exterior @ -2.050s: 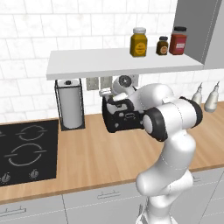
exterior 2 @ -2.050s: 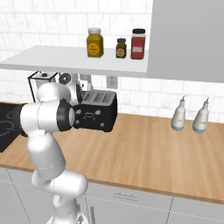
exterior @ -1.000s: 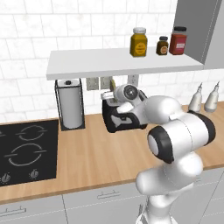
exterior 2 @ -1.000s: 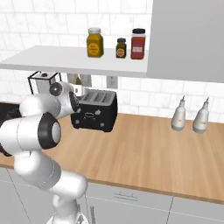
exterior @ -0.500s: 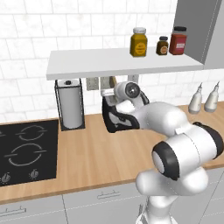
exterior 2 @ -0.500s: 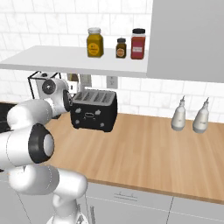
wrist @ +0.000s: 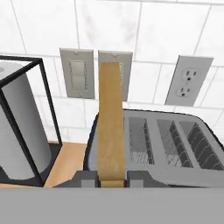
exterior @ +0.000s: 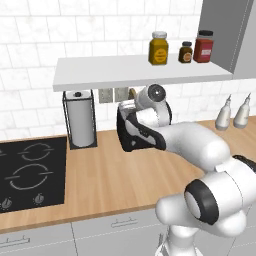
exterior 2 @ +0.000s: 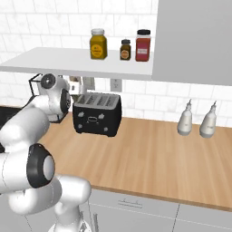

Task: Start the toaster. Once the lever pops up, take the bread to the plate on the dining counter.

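The black toaster (exterior 2: 97,113) stands on the wood counter against the tiled wall; its pale slots (wrist: 170,140) face up. The tan bread (wrist: 111,127) rises upright over the toaster's left end, and its top edge peeks past the wrist (exterior: 131,93). My gripper (wrist: 112,180) is shut on the slice's lower part, a dark fingertip (wrist: 89,177) on each side. My hand (exterior 2: 56,99) hangs at the toaster's left end, and my forearm covers much of the toaster (exterior: 129,131) in the left base view. The plate and the dining counter are out of view.
A paper-towel roll in a black wire stand (exterior: 80,120) stands just left of the toaster. A black cooktop (exterior: 27,172) lies farther left. A white shelf (exterior: 140,72) with three jars hangs low overhead. Two pale bottles (exterior 2: 199,118) stand at the right. Wall outlets (wrist: 188,81) sit behind.
My arm has swung left, from covering the toaster's front to its left end, and the elbow has dropped low. The toaster's front now shows in the right base view.
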You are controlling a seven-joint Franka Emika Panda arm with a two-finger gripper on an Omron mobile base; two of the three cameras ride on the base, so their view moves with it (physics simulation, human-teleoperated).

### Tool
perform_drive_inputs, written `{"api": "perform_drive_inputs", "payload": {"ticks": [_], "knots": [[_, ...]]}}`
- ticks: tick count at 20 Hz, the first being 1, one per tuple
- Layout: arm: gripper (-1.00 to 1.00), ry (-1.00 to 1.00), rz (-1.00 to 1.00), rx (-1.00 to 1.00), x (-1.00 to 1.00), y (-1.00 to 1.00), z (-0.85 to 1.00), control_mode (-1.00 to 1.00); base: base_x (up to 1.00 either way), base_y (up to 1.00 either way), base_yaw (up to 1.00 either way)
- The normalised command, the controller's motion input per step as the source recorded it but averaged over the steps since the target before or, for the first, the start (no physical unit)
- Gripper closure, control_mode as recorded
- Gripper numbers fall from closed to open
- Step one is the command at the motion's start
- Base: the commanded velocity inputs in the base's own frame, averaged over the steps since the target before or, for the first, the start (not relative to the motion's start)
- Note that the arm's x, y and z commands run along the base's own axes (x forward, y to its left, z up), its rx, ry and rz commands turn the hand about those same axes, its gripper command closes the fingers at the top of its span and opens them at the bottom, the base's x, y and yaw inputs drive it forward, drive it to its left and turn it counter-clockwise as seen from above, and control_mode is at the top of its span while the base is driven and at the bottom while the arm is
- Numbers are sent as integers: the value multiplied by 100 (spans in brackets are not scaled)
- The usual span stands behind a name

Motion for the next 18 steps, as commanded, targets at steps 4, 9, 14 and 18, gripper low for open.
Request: {"api": "perform_drive_inputs", "payload": {"ticks": [4, 9, 14, 18], "knots": [[100, 19, 0, -4, -39, -32, 10, -100, 0, 0, 0], [100, 23, 0, -16, -35, -22, 5, -100, 0, 0, 0], [100, 10, -1, -18, -58, -26, -13, -100, 0, 0, 0], [100, 2, 0, 0, -83, -51, -15, -100, 0, 0, 0]]}}
